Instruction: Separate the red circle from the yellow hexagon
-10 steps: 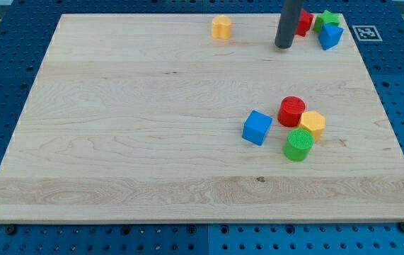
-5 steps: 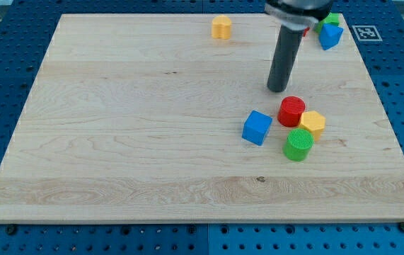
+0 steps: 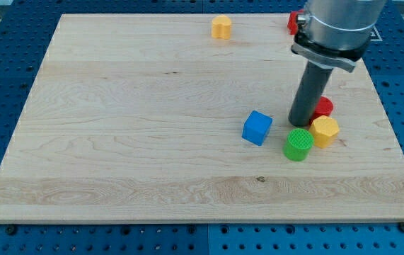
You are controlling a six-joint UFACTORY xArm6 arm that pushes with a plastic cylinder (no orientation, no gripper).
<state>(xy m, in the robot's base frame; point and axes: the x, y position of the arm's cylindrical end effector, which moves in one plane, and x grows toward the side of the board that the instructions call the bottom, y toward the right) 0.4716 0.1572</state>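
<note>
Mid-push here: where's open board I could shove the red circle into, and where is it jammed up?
Open: the board's whole left half, bordered only by the yellow block at the top edge and the blue cube. Crowded: my tip stands against the red circle, with the yellow hexagon and green cylinder packed just below.

Six blocks show: two red, the red circle (image 3: 322,106) and another red block (image 3: 293,21); two yellow, the yellow hexagon (image 3: 325,131) and a yellow block (image 3: 221,27); one blue cube (image 3: 257,127); one green cylinder (image 3: 298,144).

Upright dark rod under a grey arm cylinder, my tip (image 3: 301,123) on the board.
</note>
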